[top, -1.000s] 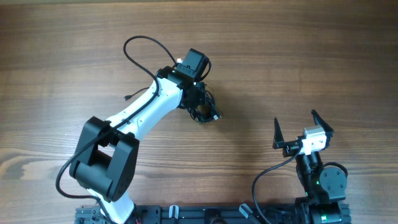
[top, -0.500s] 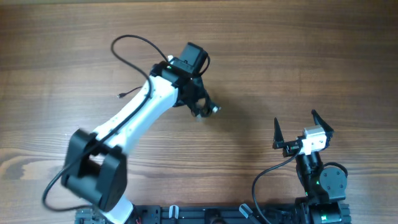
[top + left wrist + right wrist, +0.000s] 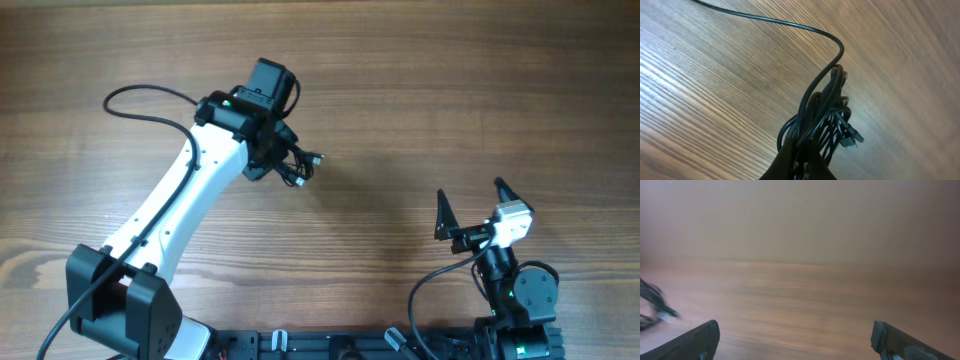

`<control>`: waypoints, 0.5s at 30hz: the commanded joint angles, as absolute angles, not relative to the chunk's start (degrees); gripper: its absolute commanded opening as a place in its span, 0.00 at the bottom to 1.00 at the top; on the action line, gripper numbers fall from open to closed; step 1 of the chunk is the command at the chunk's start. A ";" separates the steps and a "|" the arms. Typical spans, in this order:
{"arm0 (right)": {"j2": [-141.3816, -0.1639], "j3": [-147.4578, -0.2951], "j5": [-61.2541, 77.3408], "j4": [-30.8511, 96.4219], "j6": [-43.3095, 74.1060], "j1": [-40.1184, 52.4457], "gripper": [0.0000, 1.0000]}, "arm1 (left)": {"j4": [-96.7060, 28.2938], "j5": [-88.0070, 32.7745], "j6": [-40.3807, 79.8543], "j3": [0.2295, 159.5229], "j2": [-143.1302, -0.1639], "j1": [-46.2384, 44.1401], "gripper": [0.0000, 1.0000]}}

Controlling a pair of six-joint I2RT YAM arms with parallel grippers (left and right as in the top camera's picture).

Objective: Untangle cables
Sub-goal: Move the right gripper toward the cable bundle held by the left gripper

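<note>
The cables (image 3: 299, 165) are thin black cords bunched in a small knot left of the table's centre. My left gripper (image 3: 281, 160) is shut on this knot. In the left wrist view the bundle (image 3: 825, 117) rises from between the dark fingers (image 3: 790, 162). A small plug end (image 3: 852, 140) sticks out on its right, and one strand (image 3: 790, 25) curves off to the top left. My right gripper (image 3: 470, 190) stands wide open near the front right, well away from the knot, with nothing between its fingers (image 3: 696, 342). That view shows the cables (image 3: 652, 305) at its left edge, blurred.
A thicker black cable (image 3: 135, 92) loops out from the left arm (image 3: 175, 195) toward the table's left side. Another black cable (image 3: 425, 285) curls beside the right arm's base. Bare wooden tabletop (image 3: 450, 80) surrounds both arms.
My left arm has swung left and toward the far side, carrying the knot of cables from the middle of the table to left of centre. The right arm has barely moved.
</note>
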State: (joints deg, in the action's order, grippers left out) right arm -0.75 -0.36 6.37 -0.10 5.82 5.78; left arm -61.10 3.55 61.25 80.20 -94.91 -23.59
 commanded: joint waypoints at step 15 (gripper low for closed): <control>-1.13 -0.32 1.93 -2.63 118.67 5.54 1.00 | -55.86 0.56 85.82 73.34 -95.33 -28.25 0.07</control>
